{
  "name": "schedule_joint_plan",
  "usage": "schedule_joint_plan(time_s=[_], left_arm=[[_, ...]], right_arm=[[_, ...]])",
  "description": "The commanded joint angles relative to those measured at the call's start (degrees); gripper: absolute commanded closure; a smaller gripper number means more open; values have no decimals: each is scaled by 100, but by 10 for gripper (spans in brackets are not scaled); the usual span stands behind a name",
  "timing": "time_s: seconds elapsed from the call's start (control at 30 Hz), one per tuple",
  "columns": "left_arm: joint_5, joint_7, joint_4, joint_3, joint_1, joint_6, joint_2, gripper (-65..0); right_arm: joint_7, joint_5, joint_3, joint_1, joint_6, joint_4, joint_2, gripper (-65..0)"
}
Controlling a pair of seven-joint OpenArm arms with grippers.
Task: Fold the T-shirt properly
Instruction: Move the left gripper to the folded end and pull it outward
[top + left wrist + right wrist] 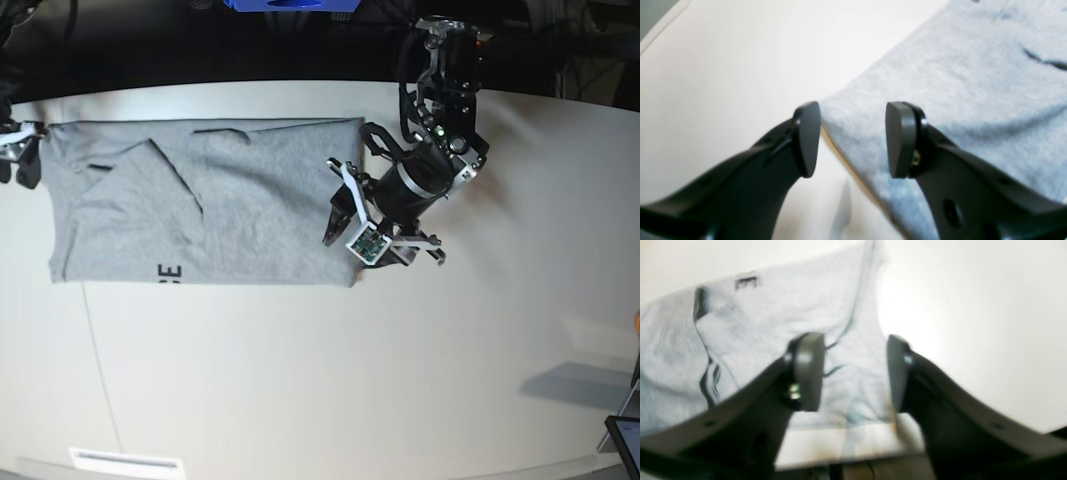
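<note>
White surface (300, 370) carries the grey T-shirt (230, 210), folded into a flat band on its far left part, black lettering showing at the near edge. Left tool (852, 140) hovers released over the shirt's right edge, gripping nothing. Right tool (855, 373), at the shirt's left end, stands released too.

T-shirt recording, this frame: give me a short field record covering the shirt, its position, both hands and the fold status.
garment: T-shirt, heather grey, folded into a rough rectangle
lettering: black print showing at the near edge
surface: white table
left hand: open, straddling a shirt corner, not gripping
right hand: open above the shirt's edge, holding nothing
fold status: partly folded; creases remain on top
</note>
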State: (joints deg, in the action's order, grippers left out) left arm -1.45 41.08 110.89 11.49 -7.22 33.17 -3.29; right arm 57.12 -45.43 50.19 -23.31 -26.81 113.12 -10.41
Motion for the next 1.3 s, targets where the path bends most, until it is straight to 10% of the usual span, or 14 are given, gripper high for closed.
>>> schedule_joint_plan(time_s=[0.0, 0.2, 0.87, 1.27], left_arm=[[-35, -112, 71, -19, 50, -51, -45, -309], [-35, -130, -245, -256, -91, -77, -168, -307], [-35, -930, -1467, 324, -3, -420, 70, -307], [-44, -912, -1546, 315, -82, -772, -827, -307]], right_arm=[[42, -138, 172, 182, -84, 51, -150, -371], [798, -121, 356, 797, -409, -415, -317, -524], [798, -156, 356, 727, -453, -1101, -264, -518], [842, -156, 348, 727, -453, -1083, -255, -514]])
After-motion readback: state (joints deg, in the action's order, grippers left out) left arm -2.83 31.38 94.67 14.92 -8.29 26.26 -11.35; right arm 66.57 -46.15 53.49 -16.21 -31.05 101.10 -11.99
